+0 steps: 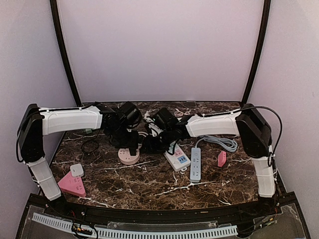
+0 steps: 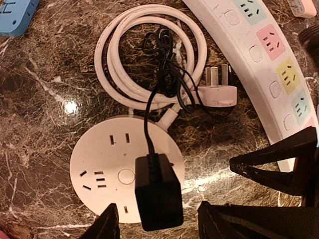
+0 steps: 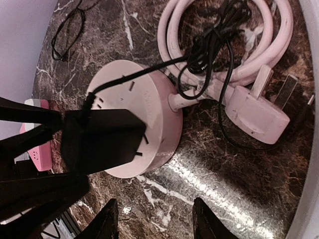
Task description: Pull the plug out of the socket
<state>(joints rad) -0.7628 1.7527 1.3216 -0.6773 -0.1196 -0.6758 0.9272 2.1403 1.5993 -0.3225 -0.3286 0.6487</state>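
Black plug (image 2: 158, 191) stands upright in the round socket (image 2: 99, 159). Left gripper (image 2: 157, 224) straddles the plug, half-open. Right gripper (image 3: 154, 224) is beside the socket, part-open and empty.

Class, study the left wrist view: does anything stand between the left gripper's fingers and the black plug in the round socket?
Nothing visible does. The left gripper straddles the black plug seated in the round socket, with bare gaps on both sides. The plug's thin cord leads away from the gripper.

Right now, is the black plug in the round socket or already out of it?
In. The black plug sits against the face of the round socket, and neither wrist view shows any of its pins.
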